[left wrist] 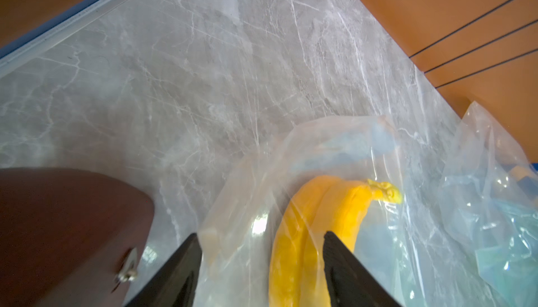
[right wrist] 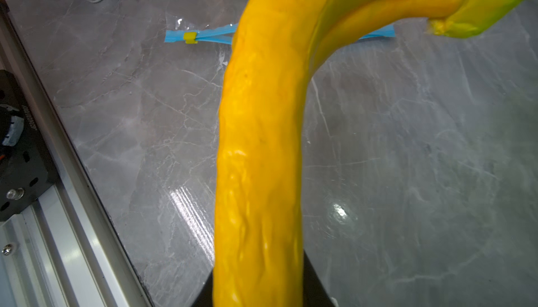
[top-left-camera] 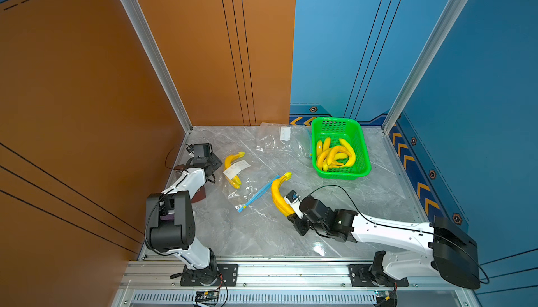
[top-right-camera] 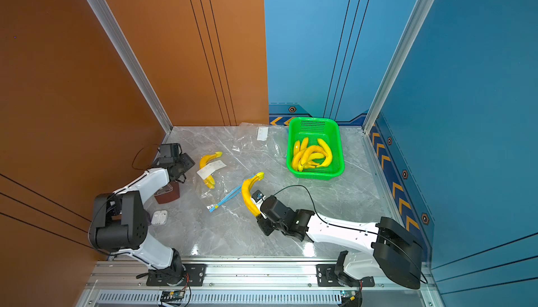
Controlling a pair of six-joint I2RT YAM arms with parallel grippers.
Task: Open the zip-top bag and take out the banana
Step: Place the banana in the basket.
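Right wrist view shows the right gripper (right wrist: 259, 296) clamped on the thick lower end of the banana (right wrist: 262, 145). The fruit rises away from the jaws and curves to a green-tipped stem, where a second, thinner finger of fruit joins it. In both top views it sits near the middle of the table (top-left-camera: 364, 203), out of any bag and just right of the blue zip strip (top-left-camera: 259, 193). It looks lifted off the surface, though I cannot be sure.

The zip-top bag (top-left-camera: 244, 186) lies flat to the left, with its yellow slider (right wrist: 190, 37) at the near end of the strip. A bagged banana (left wrist: 320, 212) is under its clear film at the far-left end. The left gripper (left wrist: 260, 234) stands there with jaws apart, above and to the left of that fruit and gripping nothing.

Going by its glossy, moulded skin, the banana is probably an imitation: light, stiff and a little slick. Held this low it has a long overhang, so a grip nearer the middle would probably swing less. The film looks limp and slippery, and the stiffer zip strip seems the best place to pinch it.

A white label (top-left-camera: 236, 168) lies on the bag, and another (top-left-camera: 285, 133) on a second bag (top-left-camera: 270, 139) at the far edge. The writing on both is too small to read. More bananas fill the green basket (top-left-camera: 340, 176) at the far right.
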